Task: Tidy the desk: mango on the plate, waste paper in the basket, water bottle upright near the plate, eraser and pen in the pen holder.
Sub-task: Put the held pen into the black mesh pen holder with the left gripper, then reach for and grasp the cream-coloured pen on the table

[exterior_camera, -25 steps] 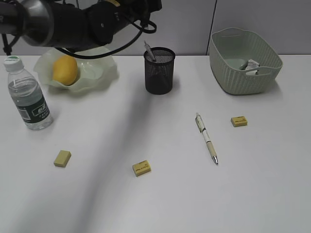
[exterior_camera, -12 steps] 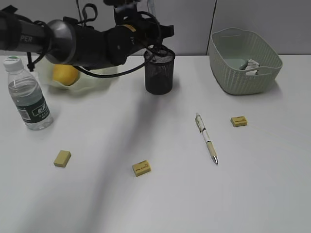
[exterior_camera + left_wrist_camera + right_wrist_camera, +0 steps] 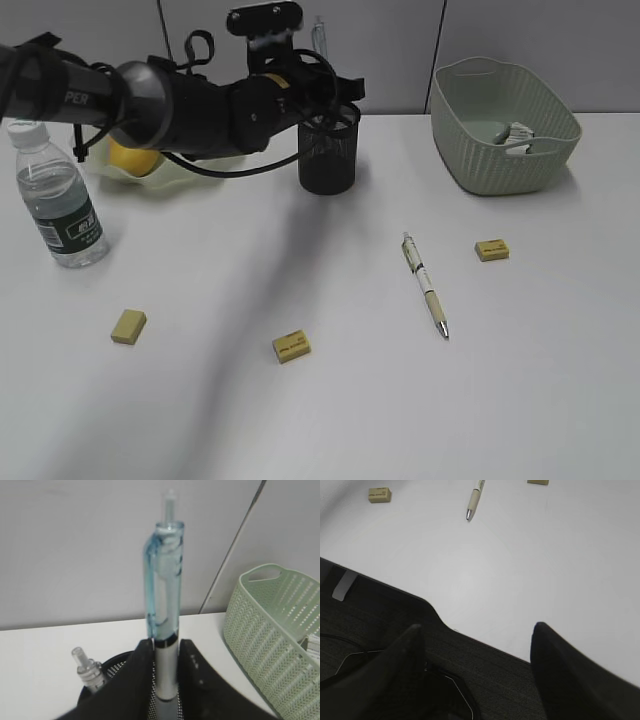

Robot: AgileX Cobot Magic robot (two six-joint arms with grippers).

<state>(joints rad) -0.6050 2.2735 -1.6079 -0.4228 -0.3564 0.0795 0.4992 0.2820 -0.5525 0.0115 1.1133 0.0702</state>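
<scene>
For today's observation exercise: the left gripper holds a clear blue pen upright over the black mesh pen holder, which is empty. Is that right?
Not quite. The left gripper does hold the clear blue pen upright over the pen holder, but the holder is not empty: the left wrist view shows another pen inside.

Only "PER" reads — white letters on the left arm [image 3: 70,95] — other print illegible.

A grey panelled wall [image 3: 500,30] and dark carpet [image 3: 485,677].
</scene>
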